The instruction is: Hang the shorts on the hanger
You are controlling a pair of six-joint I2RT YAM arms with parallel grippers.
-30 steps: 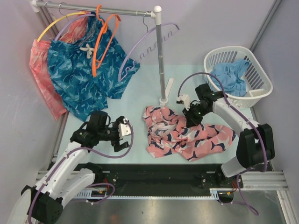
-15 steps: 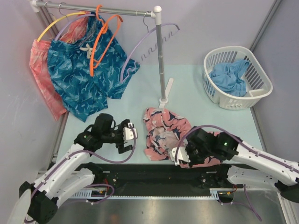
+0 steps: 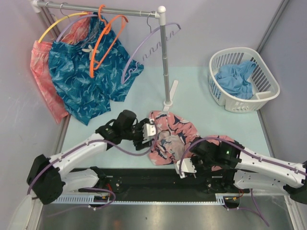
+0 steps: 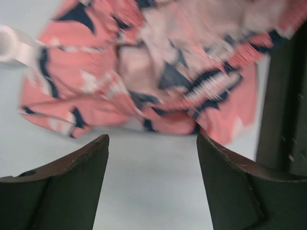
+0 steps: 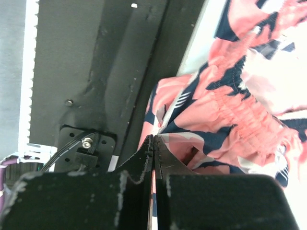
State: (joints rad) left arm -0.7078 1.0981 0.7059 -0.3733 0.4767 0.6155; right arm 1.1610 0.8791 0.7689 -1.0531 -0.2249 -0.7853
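The salmon-pink shorts (image 3: 170, 136) with navy and white leaf shapes lie bunched on the table near its front edge, below the rack pole. They also show in the left wrist view (image 4: 144, 72) and the right wrist view (image 5: 240, 105). My left gripper (image 3: 152, 132) is open and empty, just left of the shorts (image 4: 152, 143). My right gripper (image 3: 184, 165) is shut on an edge of the shorts at the table's front edge (image 5: 154, 141). The orange hanger (image 3: 103, 40) hangs on the rack bar at the back left.
A rack (image 3: 163, 57) stands at the back with teal-blue shorts (image 3: 81, 81), a coral-pink garment (image 3: 43, 76), lavender hangers (image 3: 144, 45) and a yellow hanger (image 3: 55, 24). A white basket (image 3: 266, 91) holding blue cloth sits at the back right. A black rail (image 5: 110, 72) runs along the table's front edge.
My left gripper has moved right, up to the shorts. My right gripper dragged the shorts from behind toward the front edge and holds them there; the shorts are more bunched.
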